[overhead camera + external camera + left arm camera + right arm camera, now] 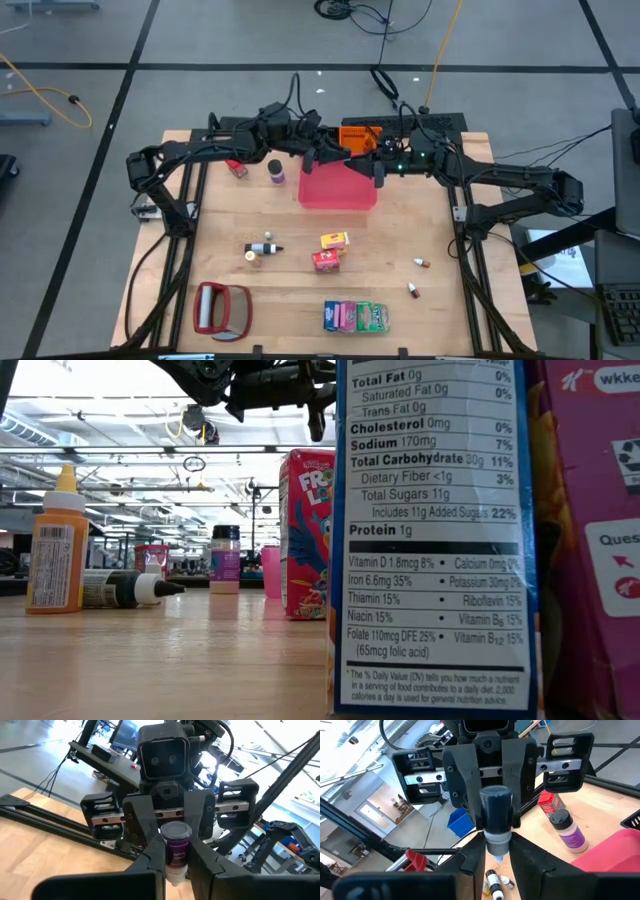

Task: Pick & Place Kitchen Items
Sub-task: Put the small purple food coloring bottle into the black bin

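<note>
Above the far part of the pink-red tray (338,190), my two grippers meet nose to nose, both pointing level. Between them stands a small purple-labelled jar (175,851) with a pale lid, clear of the table. My left gripper (176,864) comes from the table's left and is shut on the jar. My right gripper (498,851) comes from the right, and its fingers also lie against the jar. In the high view the arms hide the jar. A second purple jar (275,172) and a small red container (237,169) stand on the table's far left. My left gripper pinches the jar's labelled body (175,862) between its two fingers, coming level from the table's left. The jar is upside down, lid down, lifted clear of the table. My right gripper has its two fingers against the jar's lower part (497,842), one on either side, coming level from the table's right.
Mid-table are small bottles (262,249), a yellow carton (334,240) and a red carton (326,261). Two tiny bottles (417,277) lie to the right. Packets (356,317) and a red-framed silvery object (222,309) sit near the front edge. An orange box (360,135) stands behind the tray.
</note>
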